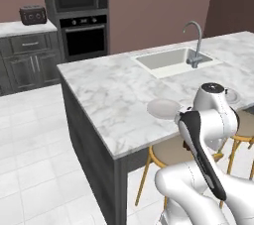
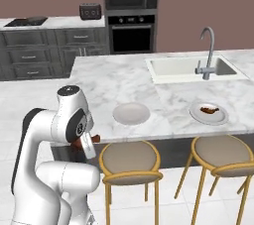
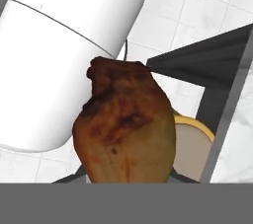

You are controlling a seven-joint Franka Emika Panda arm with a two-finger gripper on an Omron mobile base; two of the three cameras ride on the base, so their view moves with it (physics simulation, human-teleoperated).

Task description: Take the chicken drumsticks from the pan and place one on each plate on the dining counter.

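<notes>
Dining counter (image 2: 124, 83) edge; end effector (image 2: 83, 142) grips drumstick (image 3: 126, 124) below.

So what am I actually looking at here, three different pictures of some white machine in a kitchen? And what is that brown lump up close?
It is one moment seen by three cameras. The white machine is a robot arm on a base that can drive. Two cameras ride on that base, one behind the arm to its left and one to its right, so both show the same marble dining counter with its sink and faucet.

On the counter lie two plates. The right base view shows one plate bare and the other plate already carrying a chicken drumstick. Stools stand below.

The third camera sits on the arm's hand. The brown lump is the second drumstick, pinched in the gripper, which is low beside the counter's edge, not yet over the bare plate.
</notes>
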